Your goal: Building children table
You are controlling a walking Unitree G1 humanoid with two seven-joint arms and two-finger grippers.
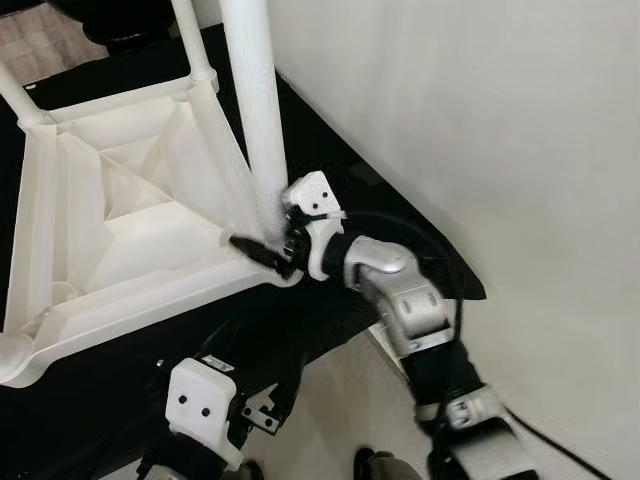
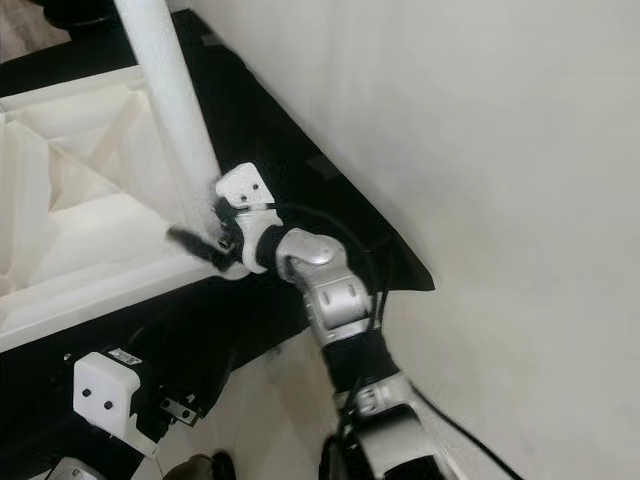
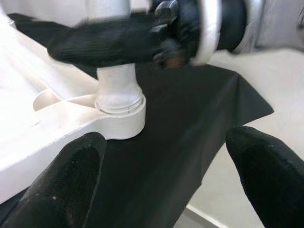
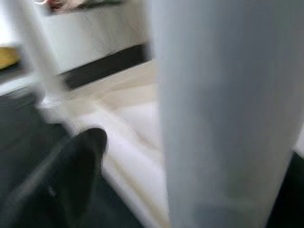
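The white children's table (image 1: 120,230) lies upside down on a black cloth (image 1: 350,300). A thick white leg (image 1: 255,100) stands in the near right corner socket (image 3: 121,111). My right gripper (image 1: 270,245) is open around the base of this leg, just above the socket; one black finger (image 3: 104,42) crosses the leg's front, and the other is hidden behind it. In the right wrist view the leg (image 4: 223,109) looms large and blurred beside one finger (image 4: 71,175). My left gripper (image 3: 166,185) hangs open below the table's corner, apart from it, its white wrist housing (image 1: 205,400) low in the head view.
Two more white legs (image 1: 195,40) (image 1: 15,95) stand in the far corners. A white wall (image 1: 500,150) runs close along the right of the cloth. Pale floor (image 1: 340,400) shows beyond the cloth's near edge, under my arms.
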